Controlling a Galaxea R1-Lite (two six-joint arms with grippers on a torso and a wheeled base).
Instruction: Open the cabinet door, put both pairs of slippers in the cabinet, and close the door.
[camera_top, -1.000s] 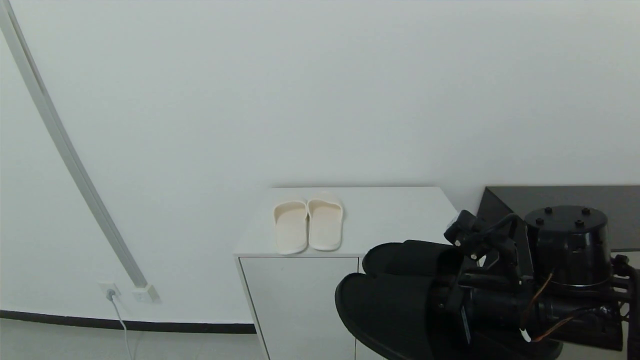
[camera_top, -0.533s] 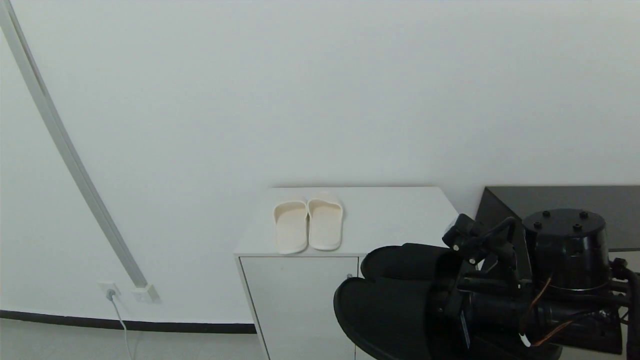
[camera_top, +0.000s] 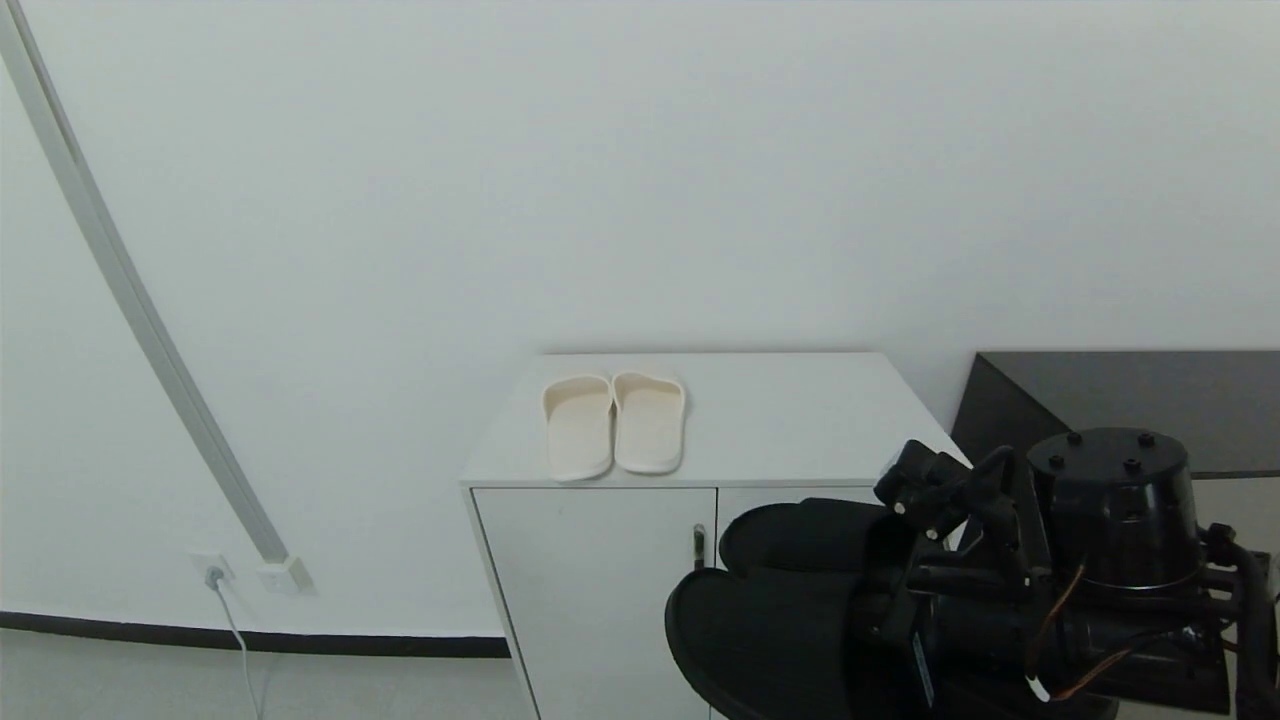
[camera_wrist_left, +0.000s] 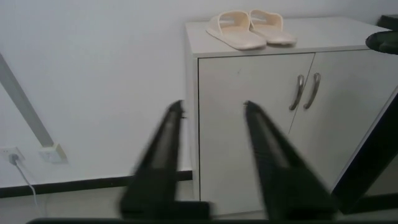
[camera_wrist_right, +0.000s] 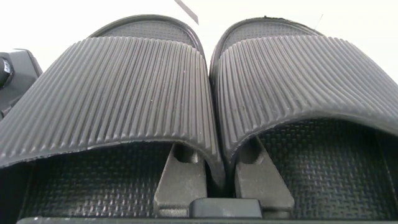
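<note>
Black ribbed rubber: the black slippers sit side by side, pinched together by the right gripper. Its jaws are clenched on the pair's inner walls, one finger under each strap. The pair hangs in the air in front of the cabinet, before its right door and just below the front edge of its top. The cream slippers lie side by side on the left half of the cabinet top, close to the front edge. Both doors are shut, their handles together at the middle. The left gripper faces the left door — jaws released, holding nothing.
</note>
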